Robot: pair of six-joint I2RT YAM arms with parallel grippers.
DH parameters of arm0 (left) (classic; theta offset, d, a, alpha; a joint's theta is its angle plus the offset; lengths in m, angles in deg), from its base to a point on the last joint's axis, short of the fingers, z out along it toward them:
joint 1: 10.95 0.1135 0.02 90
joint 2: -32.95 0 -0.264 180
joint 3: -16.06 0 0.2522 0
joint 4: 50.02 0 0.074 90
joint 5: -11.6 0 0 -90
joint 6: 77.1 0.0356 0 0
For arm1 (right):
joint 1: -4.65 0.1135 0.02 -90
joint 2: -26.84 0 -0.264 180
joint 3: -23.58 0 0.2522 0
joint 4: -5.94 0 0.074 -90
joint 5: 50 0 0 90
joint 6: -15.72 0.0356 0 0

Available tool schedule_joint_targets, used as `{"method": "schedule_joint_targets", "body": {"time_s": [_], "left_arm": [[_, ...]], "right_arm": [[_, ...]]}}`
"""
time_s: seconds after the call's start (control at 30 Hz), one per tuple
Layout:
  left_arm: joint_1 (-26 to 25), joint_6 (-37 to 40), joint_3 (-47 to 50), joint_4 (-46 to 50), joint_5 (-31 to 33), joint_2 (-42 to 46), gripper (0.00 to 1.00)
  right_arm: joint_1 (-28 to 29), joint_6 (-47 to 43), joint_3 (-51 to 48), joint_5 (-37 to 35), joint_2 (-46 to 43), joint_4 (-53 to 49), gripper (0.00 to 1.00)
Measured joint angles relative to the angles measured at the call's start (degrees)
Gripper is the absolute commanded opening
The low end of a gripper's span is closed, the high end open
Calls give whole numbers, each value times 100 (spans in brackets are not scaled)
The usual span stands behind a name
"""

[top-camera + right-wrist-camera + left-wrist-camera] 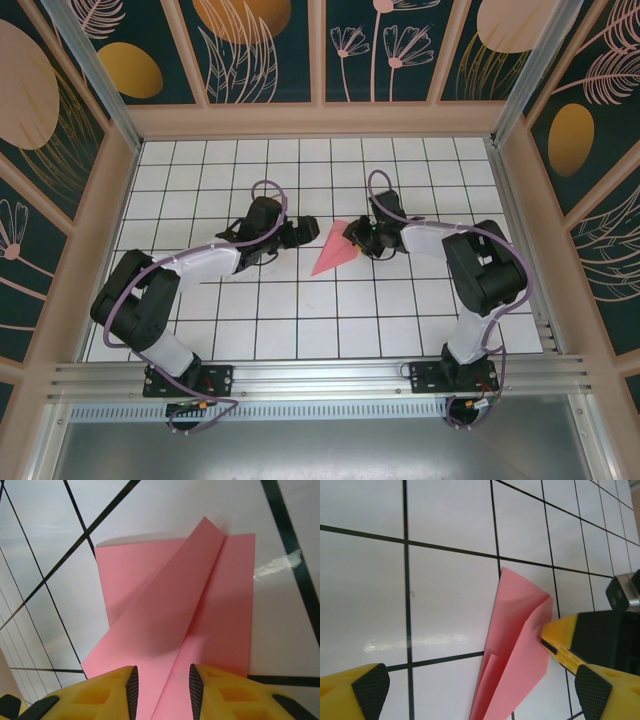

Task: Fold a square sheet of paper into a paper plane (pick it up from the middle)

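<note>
The sheet of paper (pixel 333 256), folded to a point, is lying near the middle of the tabletop (pixel 250 300). The right gripper (pixel 161 690) is straddling its raised crease, probably steadying it; whether it is pinching, I cannot tell. The left gripper (pixel 480 695) is hanging wide open just beside it.

The paper plane (pixel 333 255) sits between left gripper (pixel 305 232) and right gripper (pixel 351 238); nearer table (pixel 330 315) free.

left hand (pixel 306 233) spread wide, right hand (pixel 162 692) with fingers (pixel 131 692) nearly together (both arms bent, reaching inward)
</note>
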Motion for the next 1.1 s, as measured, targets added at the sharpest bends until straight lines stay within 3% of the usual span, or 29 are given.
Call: {"method": "schedule_joint_targets", "body": {"time_s": [0.53,0.67,0.93,1.1], "left_arm": [[0,-66,-28,-435,-1154,-671,80],[0,-85,-44,-531,-1408,-841,73],[0,11,-269,-868,-1882,-1198,46],[0,260,-553,-925,-2017,-1521,44]], "right_arm": [[-17,-129,68,166,238,356,35],[-28,-188,96,297,319,450,35],[-52,-328,92,352,289,498,35],[-149,-380,15,345,-122,479,36]]}}
